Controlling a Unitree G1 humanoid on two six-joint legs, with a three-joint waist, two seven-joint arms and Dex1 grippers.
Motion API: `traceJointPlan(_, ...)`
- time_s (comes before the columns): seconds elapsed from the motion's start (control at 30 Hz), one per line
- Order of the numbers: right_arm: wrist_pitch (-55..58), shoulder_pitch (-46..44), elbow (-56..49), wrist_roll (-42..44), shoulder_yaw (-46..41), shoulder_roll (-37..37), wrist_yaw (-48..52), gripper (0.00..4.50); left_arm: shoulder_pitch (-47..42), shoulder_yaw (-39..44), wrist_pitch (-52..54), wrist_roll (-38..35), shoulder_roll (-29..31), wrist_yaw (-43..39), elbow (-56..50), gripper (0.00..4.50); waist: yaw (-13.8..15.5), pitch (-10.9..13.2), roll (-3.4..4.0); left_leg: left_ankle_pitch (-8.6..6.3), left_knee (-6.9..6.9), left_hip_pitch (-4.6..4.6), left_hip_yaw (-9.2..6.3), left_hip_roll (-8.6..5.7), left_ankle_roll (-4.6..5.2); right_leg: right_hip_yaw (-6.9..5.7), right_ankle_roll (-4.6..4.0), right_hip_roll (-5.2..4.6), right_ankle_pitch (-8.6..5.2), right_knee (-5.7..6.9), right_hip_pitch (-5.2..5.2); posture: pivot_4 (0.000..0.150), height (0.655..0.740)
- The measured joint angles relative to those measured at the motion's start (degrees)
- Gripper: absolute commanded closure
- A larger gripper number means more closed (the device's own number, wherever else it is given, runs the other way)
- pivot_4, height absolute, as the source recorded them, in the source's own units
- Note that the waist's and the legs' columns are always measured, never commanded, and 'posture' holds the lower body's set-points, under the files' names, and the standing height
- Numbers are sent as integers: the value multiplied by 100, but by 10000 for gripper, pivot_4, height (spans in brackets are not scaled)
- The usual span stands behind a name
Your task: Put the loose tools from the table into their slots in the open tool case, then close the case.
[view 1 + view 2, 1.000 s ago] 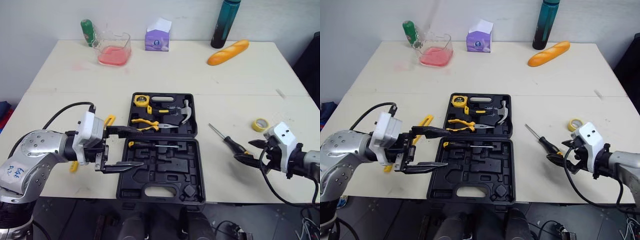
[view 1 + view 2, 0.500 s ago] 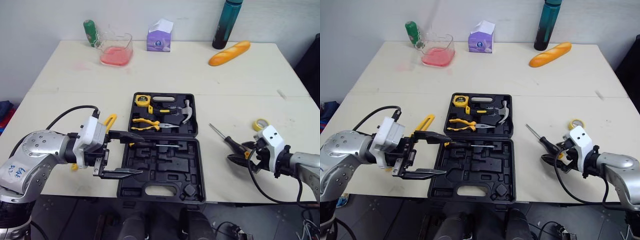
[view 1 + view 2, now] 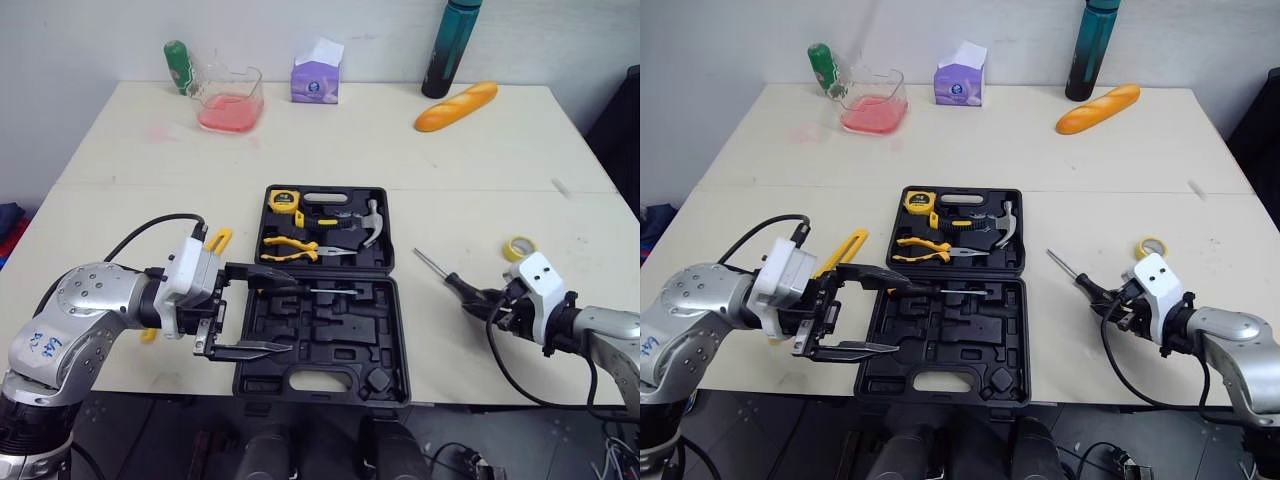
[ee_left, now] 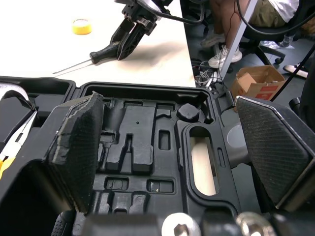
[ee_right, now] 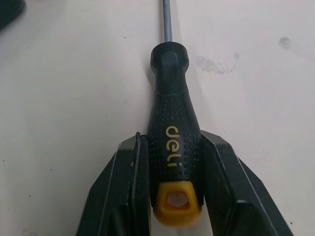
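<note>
Cream table point(image 3: 350, 140) against white wall point(image 3: 90, 30); dark grey floor point(image 3: 130, 425) below

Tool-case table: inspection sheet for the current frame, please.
Surface: cream table, nothing spilled.
Job's things: open black plastic tool case holds yellow tape measure, yellow-handled pliers, hammer; black-and-yellow screwdriver right of it; yellow flat tool left of it, partly hidden.
Clutter: yellow tape roll, green bottle, clear jug, purple tissue box, teal bottle, bread loaf.
Grippers: left tool open over case's left edge; right tool shut on screwdriver handle.
Cables: black left-wrist cable, black right-wrist cable, both slack.
Surroundings: cardboard box, seated person's legs.
</note>
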Motion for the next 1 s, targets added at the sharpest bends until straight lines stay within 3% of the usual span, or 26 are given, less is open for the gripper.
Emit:
traceJointPlan(0.27,-466,-119,179,-135,79,86,218,35295,100,0,-9,3,-4,-12,5,0,-12,0,0,1,0,4,11,0,1,14,0,0,0,11,-8,1500,7400)
traceJointPlan(0.63,-777,-1322,169,-39,455,-525,1709,35295,620,471,-163,-34,-7,38,15,0,-44,0,0,1,1,3,22,2,3,29,-1,-1,0,16,-19,1500,7400)
traceJointPlan(1.0,-244,-3192,-346,-40,2222,-361,2965,35295,1596,1329,-366,27,-8,334,-197,0,-167,2,-3,-1,1,-2,27,4,3,37,-1,-7,0,22,-33,1500,7400)
